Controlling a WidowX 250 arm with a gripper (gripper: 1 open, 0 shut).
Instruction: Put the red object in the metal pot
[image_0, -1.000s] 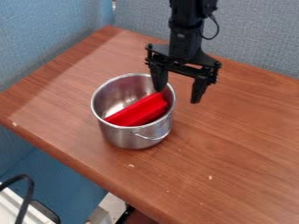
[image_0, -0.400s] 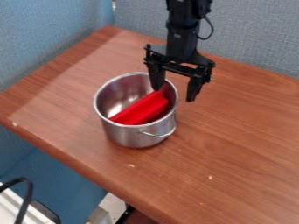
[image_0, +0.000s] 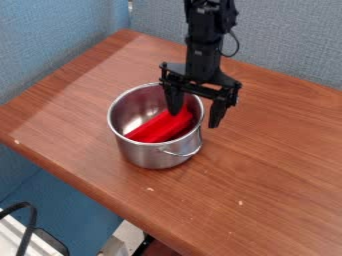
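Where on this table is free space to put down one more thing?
Bare wood lies left of the metal pot toward the table corner, and right of it toward the near edge. Crowded: the pot, red object inside, open claw over it.

Brown wooden table (image_0: 254, 190), shiny metal pot (image_0: 150, 148) standing on it, near centre

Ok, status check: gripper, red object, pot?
Gripper open, nothing held, hanging over the pot's far rim. Red object inside the metal pot, leaning on the wall. Nothing in the way.
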